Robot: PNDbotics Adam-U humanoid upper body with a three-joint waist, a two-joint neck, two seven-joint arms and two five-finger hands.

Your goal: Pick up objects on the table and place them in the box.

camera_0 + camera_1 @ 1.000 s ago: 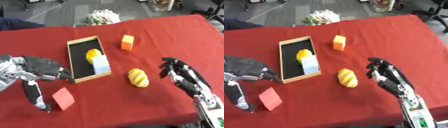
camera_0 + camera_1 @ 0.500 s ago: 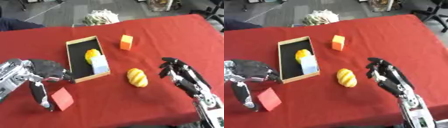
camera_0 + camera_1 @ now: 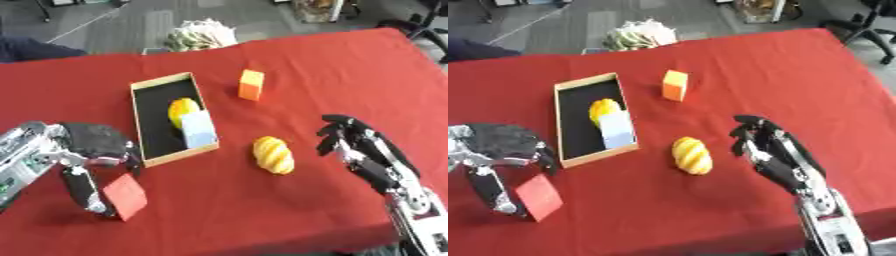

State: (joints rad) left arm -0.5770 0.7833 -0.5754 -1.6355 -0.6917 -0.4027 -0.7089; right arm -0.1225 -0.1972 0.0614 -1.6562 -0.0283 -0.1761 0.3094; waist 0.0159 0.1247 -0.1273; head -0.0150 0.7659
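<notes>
The left hand (image 3: 92,150) is pinching a red block (image 3: 125,196) between thumb and fingers, near the box (image 3: 149,145), which is holding a yellow fruit (image 3: 182,110) and pale blue block (image 3: 199,129). The right hand (image 3: 363,150) is hovering with relaxed fingers beside the bread roll (image 3: 273,154) on the red worktop (image 3: 332,75), the orange block (image 3: 250,84) lying farther back

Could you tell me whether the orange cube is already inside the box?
No, the orange cube stands on the red tablecloth to the right of the box, outside its rim.
</notes>
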